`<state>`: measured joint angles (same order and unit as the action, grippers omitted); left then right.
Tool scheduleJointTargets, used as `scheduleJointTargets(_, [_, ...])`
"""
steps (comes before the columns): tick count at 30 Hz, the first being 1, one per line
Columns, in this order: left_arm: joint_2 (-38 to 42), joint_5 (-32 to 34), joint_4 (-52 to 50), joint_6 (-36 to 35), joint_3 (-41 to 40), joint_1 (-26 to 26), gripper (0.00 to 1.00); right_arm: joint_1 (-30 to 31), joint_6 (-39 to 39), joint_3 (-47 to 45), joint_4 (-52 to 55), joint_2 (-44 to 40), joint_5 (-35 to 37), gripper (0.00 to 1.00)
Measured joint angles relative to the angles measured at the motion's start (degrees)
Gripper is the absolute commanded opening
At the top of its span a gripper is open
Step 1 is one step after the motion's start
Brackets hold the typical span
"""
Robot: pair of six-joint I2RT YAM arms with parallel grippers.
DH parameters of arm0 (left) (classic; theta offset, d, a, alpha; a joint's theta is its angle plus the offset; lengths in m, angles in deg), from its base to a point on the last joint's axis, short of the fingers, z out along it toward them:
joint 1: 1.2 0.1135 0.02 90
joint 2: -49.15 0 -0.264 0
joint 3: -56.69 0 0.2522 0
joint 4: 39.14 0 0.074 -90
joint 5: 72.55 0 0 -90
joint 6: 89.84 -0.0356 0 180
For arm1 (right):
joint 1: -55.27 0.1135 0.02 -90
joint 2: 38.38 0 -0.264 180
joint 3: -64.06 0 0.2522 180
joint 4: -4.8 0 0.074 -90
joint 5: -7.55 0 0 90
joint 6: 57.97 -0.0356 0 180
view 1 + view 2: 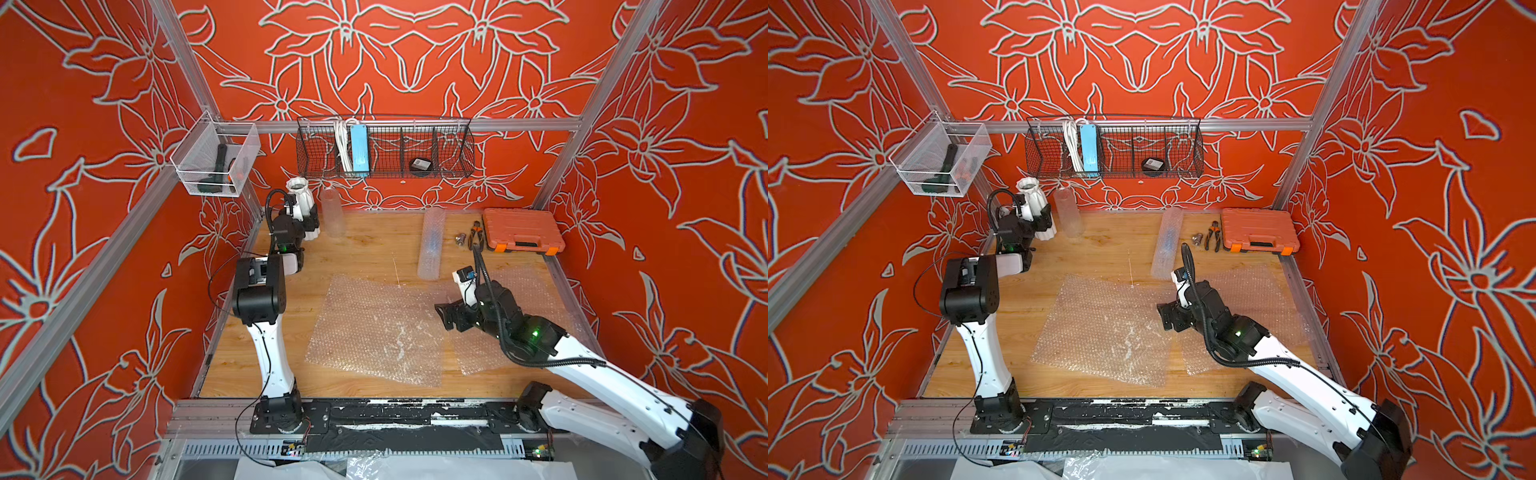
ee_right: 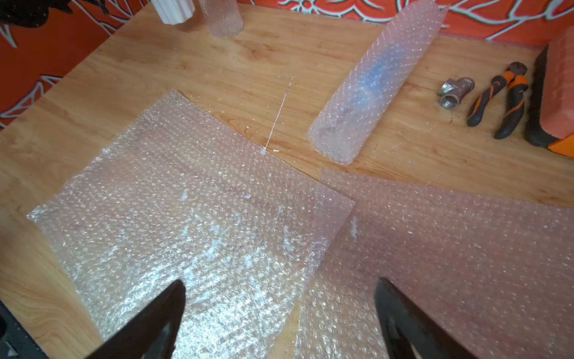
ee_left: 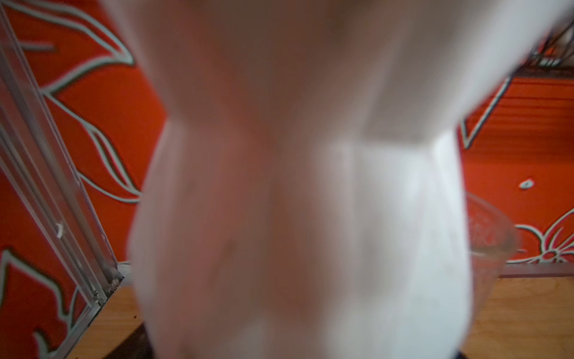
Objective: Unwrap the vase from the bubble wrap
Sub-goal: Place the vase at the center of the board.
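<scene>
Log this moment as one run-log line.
left gripper: around upright white vase, grip unclear | right gripper: open, empty, over flat bubble wrap sheets | rolled bubble wrap tube: lying untouched

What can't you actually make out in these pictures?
- Left wrist view: the vase fills it, too close and blurred for detail.
- Both top views: whether the left pincer grips the vase; the arm covers the contact.
- Inside the rolled bubble wrap: something bluish, veiled by bubbles.
- In the wire basket, the black round thing: too small.

Bright even light, barely any shadows. Left wrist view is mush, vase (image 3: 295,202) way too close; bubble wrap (image 2: 192,223) glints white.
</scene>
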<state>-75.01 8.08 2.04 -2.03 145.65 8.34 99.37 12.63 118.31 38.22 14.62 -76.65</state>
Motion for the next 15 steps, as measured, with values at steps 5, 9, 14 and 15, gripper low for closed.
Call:
scheduleJointTargets(5, [-5.6, 0.3, -1.7, 1.0, 5.7, -0.2, 0.75, -0.2, 0.0, 0.9, 0.5, 1.6, 0.1, 0.95])
scheduleJointTargets(9, [-6.5, 0.6, -1.8, 1.2, 7.1, -0.2, 0.75, -0.3, 0.0, 1.1, 0.5, 1.7, 0.1, 0.95])
scheduleJointTargets(14, [-7.4, 0.5, -1.7, 1.2, 9.0, -0.2, 0.75, -0.5, -0.1, 1.1, 0.5, 2.1, 0.1, 0.95])
scheduleJointTargets(15, [-7.6, 0.5, -1.7, 1.1, 9.3, -0.2, 0.75, -0.6, -0.1, 1.1, 0.5, 2.1, 0.1, 0.95])
